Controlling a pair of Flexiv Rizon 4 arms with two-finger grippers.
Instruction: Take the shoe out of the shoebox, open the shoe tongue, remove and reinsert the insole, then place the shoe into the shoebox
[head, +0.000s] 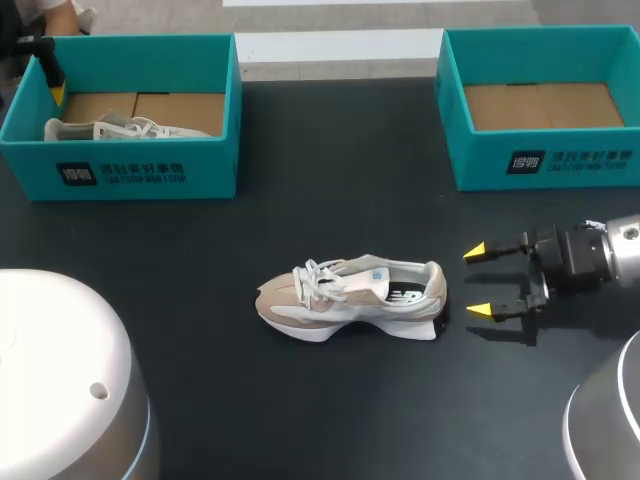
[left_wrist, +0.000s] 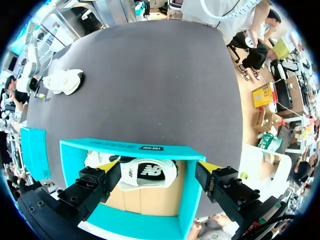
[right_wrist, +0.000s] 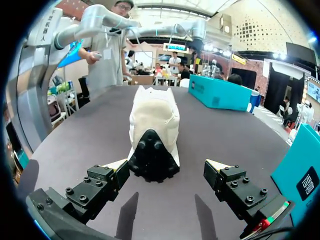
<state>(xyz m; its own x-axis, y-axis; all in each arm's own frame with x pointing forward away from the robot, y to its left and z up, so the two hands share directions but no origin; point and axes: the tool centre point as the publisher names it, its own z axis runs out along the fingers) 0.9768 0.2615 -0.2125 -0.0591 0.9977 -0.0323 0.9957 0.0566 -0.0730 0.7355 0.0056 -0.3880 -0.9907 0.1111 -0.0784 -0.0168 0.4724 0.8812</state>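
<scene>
A beige and white shoe (head: 350, 295) lies on its sole in the middle of the black table, heel toward my right gripper (head: 478, 281). That gripper is open, just behind the heel and not touching it. In the right wrist view the shoe's heel (right_wrist: 152, 130) sits just ahead of the open fingers of the right gripper (right_wrist: 167, 167). A second white shoe (head: 120, 128) lies in the teal shoebox (head: 150, 175) at the back left. My left gripper (head: 55, 88) hovers over that box's left end. In the left wrist view the left gripper (left_wrist: 159, 167) is open above the boxed shoe (left_wrist: 145, 172).
A second teal shoebox (head: 545, 160) stands at the back right with only its cardboard floor showing. My right arm's body comes in at the right edge, and an arm base (head: 60, 380) fills the near left corner.
</scene>
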